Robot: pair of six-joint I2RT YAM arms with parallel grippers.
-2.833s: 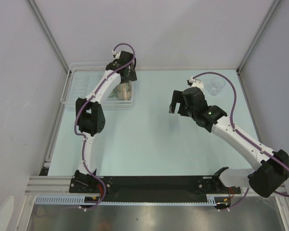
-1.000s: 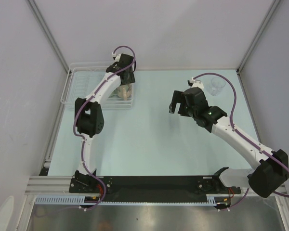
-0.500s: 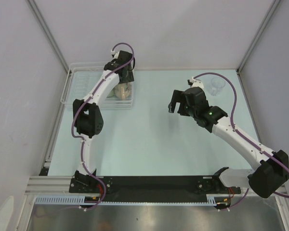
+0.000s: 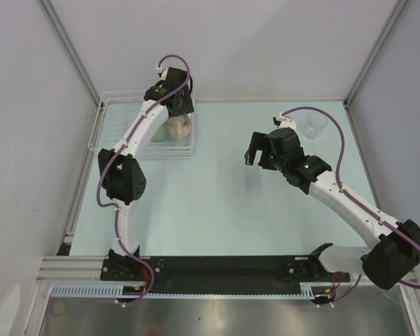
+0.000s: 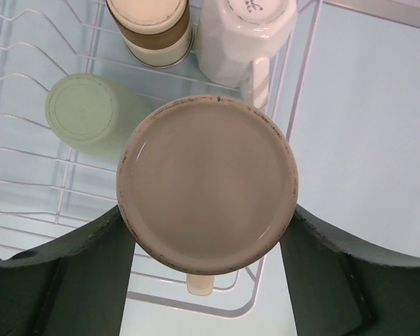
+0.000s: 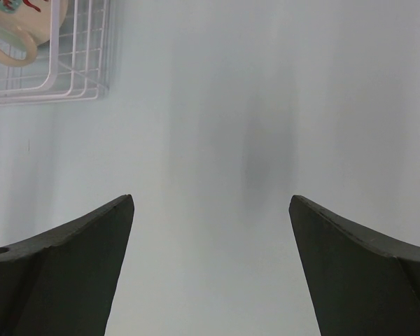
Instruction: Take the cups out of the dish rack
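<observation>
My left gripper [image 4: 176,112] is shut on the beige cup [image 5: 206,185], which is upside down with its flat base facing the wrist camera, over the right end of the dish rack [image 4: 119,124]. In the left wrist view the pale green cup [image 5: 87,112], the brown cup [image 5: 150,28] and the white cup [image 5: 241,38] stand upside down in the rack [image 5: 28,175]. The clear glass cup [image 4: 313,124] stands on the table at the back right. My right gripper [image 4: 255,150] is open and empty over the table's middle.
In the right wrist view the rack's corner [image 6: 77,77] and the beige cup's handle [image 6: 10,42] show at top left, with pale table below the open fingers [image 6: 91,245]. Walls and metal posts close the table at the back and both sides.
My left arm has drawn up and back with the beige cup in its grip, raising it from the rack's right end. The right arm has not moved.
</observation>
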